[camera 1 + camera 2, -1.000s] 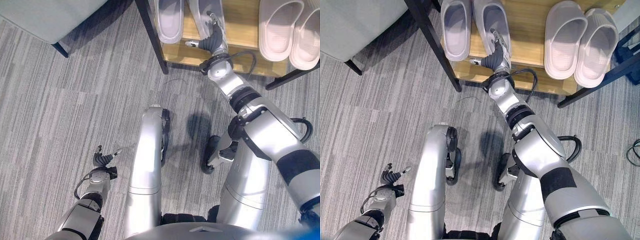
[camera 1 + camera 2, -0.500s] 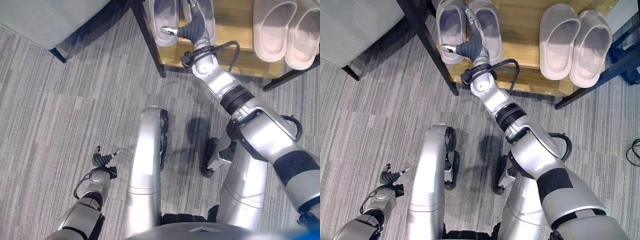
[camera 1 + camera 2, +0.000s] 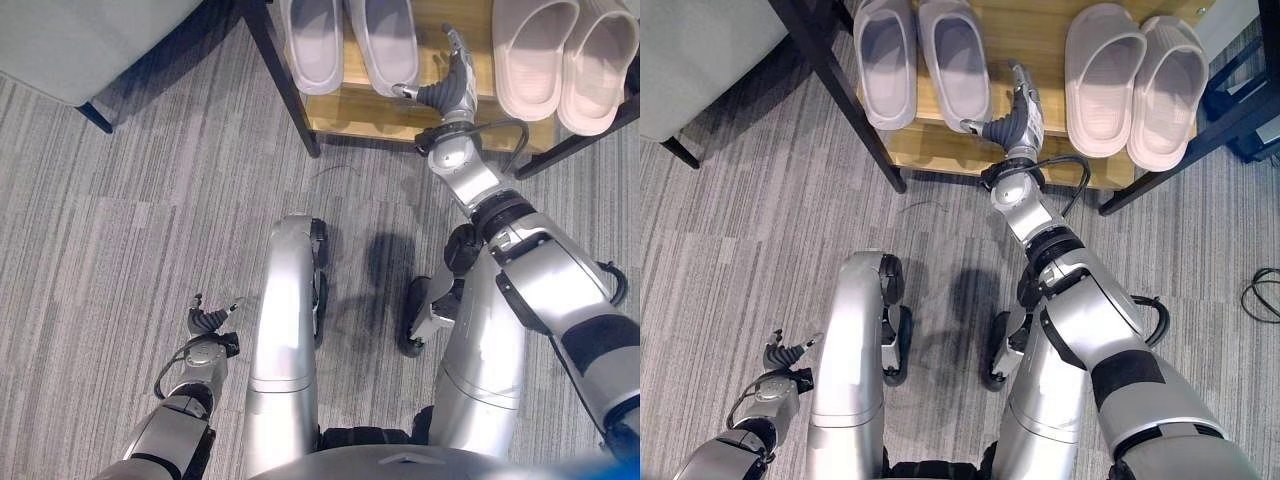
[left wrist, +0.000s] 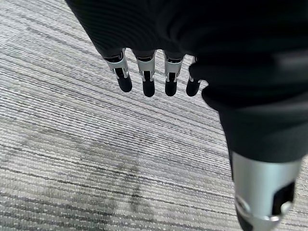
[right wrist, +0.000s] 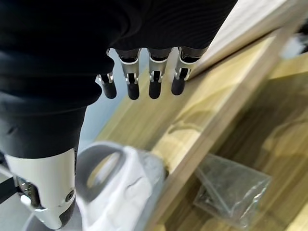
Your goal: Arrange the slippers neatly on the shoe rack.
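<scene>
A pair of grey slippers (image 3: 305,45) (image 3: 385,45) lies side by side at the left of the wooden shoe rack shelf (image 3: 365,105). At the shelf's right, a pale pink pair (image 3: 1103,55) (image 3: 1165,75) lies close together. My right hand (image 3: 452,88) hovers open over the bare wood between the two pairs, touching neither. In the right wrist view its fingers (image 5: 139,79) are straight above the shelf edge, with a grey slipper (image 5: 122,190) beside the wrist. Down at my side, my left hand (image 3: 208,322) hangs open over the carpet, holding nothing.
The rack stands on black legs (image 3: 280,85) over grey striped carpet (image 3: 120,230). A grey upholstered seat (image 3: 90,35) sits to the rack's left. On the lower shelf lies a clear plastic bag (image 5: 236,197). A blue object (image 3: 1240,105) is beyond the rack's right leg.
My right hand has left the grey slippers and swung right to the gap between the pairs. The grey pair now lies straight and together. The camera has shifted slightly.
</scene>
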Controlling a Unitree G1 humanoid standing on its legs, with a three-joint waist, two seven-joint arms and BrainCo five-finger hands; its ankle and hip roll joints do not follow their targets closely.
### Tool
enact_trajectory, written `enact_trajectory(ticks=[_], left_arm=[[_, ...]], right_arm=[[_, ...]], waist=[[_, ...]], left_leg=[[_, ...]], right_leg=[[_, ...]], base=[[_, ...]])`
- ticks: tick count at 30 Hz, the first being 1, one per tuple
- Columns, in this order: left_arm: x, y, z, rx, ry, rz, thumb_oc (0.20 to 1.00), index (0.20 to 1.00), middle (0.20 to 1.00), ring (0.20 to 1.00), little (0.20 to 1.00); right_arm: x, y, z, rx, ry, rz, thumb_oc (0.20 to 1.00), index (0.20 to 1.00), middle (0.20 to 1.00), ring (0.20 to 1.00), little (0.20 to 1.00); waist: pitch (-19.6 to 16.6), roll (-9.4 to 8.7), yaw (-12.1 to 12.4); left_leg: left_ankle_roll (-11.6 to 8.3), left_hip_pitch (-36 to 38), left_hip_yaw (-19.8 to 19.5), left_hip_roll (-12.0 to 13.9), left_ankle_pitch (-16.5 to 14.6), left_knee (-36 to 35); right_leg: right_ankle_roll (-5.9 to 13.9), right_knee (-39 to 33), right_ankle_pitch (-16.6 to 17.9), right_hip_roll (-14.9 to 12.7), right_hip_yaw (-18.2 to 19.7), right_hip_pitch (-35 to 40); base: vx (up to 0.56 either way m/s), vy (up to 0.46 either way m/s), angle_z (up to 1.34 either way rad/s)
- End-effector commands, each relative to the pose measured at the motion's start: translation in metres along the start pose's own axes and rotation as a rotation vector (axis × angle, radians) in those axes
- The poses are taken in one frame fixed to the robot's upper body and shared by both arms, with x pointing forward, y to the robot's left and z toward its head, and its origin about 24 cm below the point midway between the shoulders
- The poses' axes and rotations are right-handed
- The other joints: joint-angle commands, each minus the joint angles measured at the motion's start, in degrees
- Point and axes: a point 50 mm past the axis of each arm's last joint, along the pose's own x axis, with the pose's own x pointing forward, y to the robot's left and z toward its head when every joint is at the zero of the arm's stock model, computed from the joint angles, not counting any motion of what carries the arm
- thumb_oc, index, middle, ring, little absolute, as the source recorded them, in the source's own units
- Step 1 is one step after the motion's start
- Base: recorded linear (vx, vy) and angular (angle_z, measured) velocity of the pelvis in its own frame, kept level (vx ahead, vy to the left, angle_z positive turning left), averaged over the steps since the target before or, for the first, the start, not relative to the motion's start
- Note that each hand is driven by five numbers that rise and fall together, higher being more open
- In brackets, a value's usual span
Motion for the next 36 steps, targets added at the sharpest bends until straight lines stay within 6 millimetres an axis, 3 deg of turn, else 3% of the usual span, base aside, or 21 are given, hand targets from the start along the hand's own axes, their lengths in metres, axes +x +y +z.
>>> enact_trajectory(ticks=[1, 11, 18, 32, 34, 36], left_arm=[[0.001, 0.017, -0.005, 0.076, -0.010, 0.057, 1.000, 1.000, 1.000, 1.000, 1.000], [0.002, 0.011, 0.001, 0.080, -0.017, 0.050, 1.000, 1.000, 1.000, 1.000, 1.000], [0.001, 0.010, -0.001, 0.084, -0.014, 0.052, 1.000, 1.000, 1.000, 1.000, 1.000], [-0.001, 0.011, -0.008, 0.083, 0.006, 0.053, 1.000, 1.000, 1.000, 1.000, 1.000], [-0.002, 0.010, -0.009, 0.083, 0.013, 0.057, 1.000, 1.000, 1.000, 1.000, 1.000], [-0.003, 0.007, -0.010, 0.065, 0.018, 0.064, 1.000, 1.000, 1.000, 1.000, 1.000]], right_arm=[[0.009, -0.005, 0.039, 0.094, -0.135, -0.041, 1.000, 1.000, 1.000, 1.000, 1.000], [-0.019, 0.037, 0.049, 0.198, -0.153, 0.121, 1.000, 1.000, 1.000, 1.000, 1.000], [-0.030, 0.050, 0.054, 0.240, -0.177, 0.195, 1.000, 1.000, 1.000, 1.000, 1.000], [-0.036, 0.056, 0.067, 0.340, -0.198, 0.249, 1.000, 1.000, 1.000, 1.000, 1.000], [-0.038, 0.053, 0.066, 0.334, -0.215, 0.225, 1.000, 1.000, 1.000, 1.000, 1.000], [-0.036, 0.035, 0.057, 0.269, -0.255, 0.118, 1.000, 1.000, 1.000, 1.000, 1.000]], waist=[[-0.6, -1.32, 3.4], [-0.6, -1.61, 3.2], [-0.6, -1.41, 3.4], [-0.6, -1.47, 3.7], [-0.6, -1.87, 3.5], [-0.6, -2.25, 2.8]], left_leg=[[-2.30, 1.3, -9.2, -1.8, -1.0, -3.2], [-2.53, 1.3, -9.5, -1.9, -1.1, -2.9], [-2.70, 1.3, -9.3, -1.9, -1.1, -2.5], [-3.02, 1.3, -9.5, -2.0, -1.0, -2.0], [-3.04, 1.3, -9.4, -2.0, -1.1, -2.0], [-3.01, 1.3, -9.3, -2.0, -1.2, -1.8]], right_leg=[[3.01, 1.7, 2.1, -0.1, 13.4, 3.4], [3.17, 2.0, 2.1, 0.0, 13.4, 3.4], [3.25, 2.5, 2.2, 0.0, 13.7, 3.4], [3.36, 3.2, 2.2, 0.4, 14.2, 3.4], [3.42, 3.2, 2.3, 0.4, 14.2, 3.4], [3.40, 3.3, 2.2, 0.4, 14.3, 3.4]], base=[[0.00, 0.000, 0.00], [0.00, 0.000, 0.00], [0.00, 0.000, 0.00], [0.00, 0.000, 0.00], [0.00, 0.000, 0.00], [0.00, 0.000, 0.00]])
